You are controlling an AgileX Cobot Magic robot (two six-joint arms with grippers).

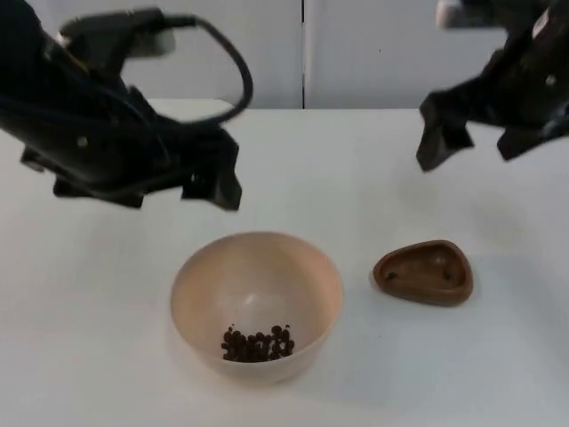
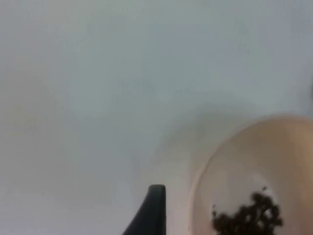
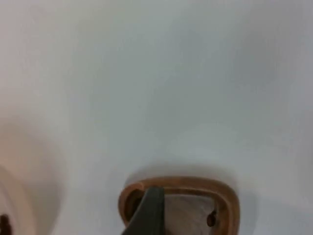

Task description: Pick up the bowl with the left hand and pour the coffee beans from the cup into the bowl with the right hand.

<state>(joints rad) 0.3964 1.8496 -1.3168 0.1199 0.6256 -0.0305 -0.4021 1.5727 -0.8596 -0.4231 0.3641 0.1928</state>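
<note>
At upper left of the top view, the left gripper (image 1: 212,182) hangs above the worktop (image 1: 89,356), grasping nothing; its jaws are parted. Any clumsy nudge could tip the bowl (image 1: 257,305), smooth, round, cream, at lower centre, scattering the coffee beans (image 1: 257,343). Right of it sits the glossy brown, rounded-triangular cup (image 1: 424,272), nearly emptied. At upper right, the right gripper (image 1: 476,138) hovers, jaws released.

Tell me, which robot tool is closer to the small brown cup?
Right. The right tool hangs above and behind the small brown rounded-triangle cup, while the left tool is farther away, behind the beige bowl holding dark coffee beans.
</note>
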